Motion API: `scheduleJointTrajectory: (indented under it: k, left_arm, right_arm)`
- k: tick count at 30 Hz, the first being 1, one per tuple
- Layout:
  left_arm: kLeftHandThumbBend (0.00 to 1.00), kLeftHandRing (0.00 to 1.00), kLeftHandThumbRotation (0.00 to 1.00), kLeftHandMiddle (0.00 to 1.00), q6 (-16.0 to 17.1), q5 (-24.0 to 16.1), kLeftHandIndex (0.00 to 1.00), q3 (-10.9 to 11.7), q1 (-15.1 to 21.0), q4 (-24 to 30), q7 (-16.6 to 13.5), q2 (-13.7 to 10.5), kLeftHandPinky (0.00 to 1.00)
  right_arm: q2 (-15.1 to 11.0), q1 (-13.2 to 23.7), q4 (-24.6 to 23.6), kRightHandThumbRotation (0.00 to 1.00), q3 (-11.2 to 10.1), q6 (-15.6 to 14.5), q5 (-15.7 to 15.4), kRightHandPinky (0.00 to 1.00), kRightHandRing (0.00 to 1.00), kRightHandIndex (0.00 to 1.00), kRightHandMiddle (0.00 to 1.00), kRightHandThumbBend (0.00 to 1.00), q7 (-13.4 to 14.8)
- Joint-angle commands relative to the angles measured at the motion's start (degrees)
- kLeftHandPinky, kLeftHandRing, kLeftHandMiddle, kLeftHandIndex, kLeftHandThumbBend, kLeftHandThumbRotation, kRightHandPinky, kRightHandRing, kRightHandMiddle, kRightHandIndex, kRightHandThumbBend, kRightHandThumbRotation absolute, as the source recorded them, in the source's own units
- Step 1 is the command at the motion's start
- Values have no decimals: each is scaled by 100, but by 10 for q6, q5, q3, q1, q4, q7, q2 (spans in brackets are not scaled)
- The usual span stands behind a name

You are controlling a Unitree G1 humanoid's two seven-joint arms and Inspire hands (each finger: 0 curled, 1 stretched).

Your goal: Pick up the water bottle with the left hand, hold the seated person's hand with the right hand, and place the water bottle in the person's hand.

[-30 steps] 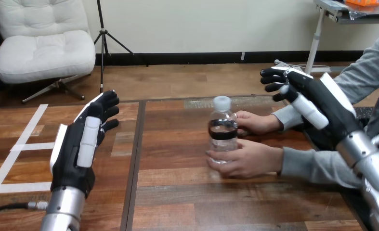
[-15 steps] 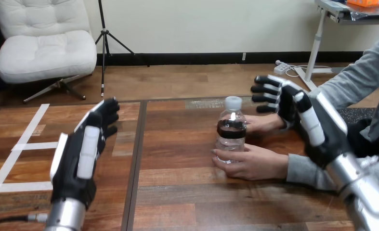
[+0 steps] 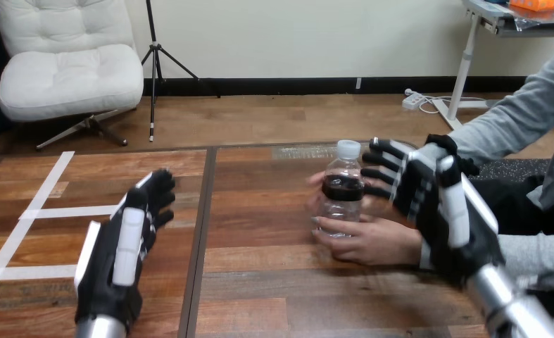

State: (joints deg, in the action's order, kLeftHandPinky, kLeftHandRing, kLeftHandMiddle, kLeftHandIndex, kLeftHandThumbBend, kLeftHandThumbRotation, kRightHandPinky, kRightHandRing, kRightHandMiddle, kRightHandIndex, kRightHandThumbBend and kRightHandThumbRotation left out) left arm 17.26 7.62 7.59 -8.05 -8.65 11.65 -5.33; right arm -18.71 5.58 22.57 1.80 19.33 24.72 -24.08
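Note:
A clear water bottle point(image 3: 342, 190) with a white cap and a dark label stands upright right of the table's middle. The person's nearer hand point(image 3: 370, 241) lies on the table with its fingers against the bottle's base. Fingertips of the person's farther hand point(image 3: 315, 179) show round the bottle's left side; the rest of it is hidden behind my right hand. My right hand point(image 3: 429, 191) hovers just right of the bottle, open, fingers spread and pointing left at the label. I cannot tell whether it touches the person. My left hand point(image 3: 122, 243) is raised at the lower left, open, far from the bottle.
A dark seam point(image 3: 198, 232) runs front to back across the wooden table point(image 3: 260, 296) between my left hand and the bottle. White tape strips point(image 3: 31, 218) mark the table's left part. The person's grey sleeves point(image 3: 534, 253) come in from the right edge.
My right hand has come down and left, from above the person's arms to close beside the bottle. My left hand has sunk a little. The person's farther hand now reaches round the bottle.

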Motion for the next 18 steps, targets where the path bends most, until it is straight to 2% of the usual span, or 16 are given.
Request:
scheduleJointTrajectory:
  k: [1, 8, 18]
  left_arm:
    - [81, 88, 99, 87, 7, 38, 84, -26, 17, 101, 15, 22, 87]
    - [80, 87, 99, 87, 17, 28, 85, -35, 11, 108, 10, 32, 86]
    - [76, 85, 99, 86, 33, 15, 85, -46, 4, 117, 3, 48, 86]
  right_arm:
    - [35, -45, -225, 100, -14, -61, 61, 88, 92, 93, 92, 89, 34]
    - [54, -83, -264, 100, -4, -64, 55, 97, 97, 96, 96, 87, 32]
    - [70, -115, -299, 100, 1, -73, 60, 100, 100, 100, 100, 86, 18]
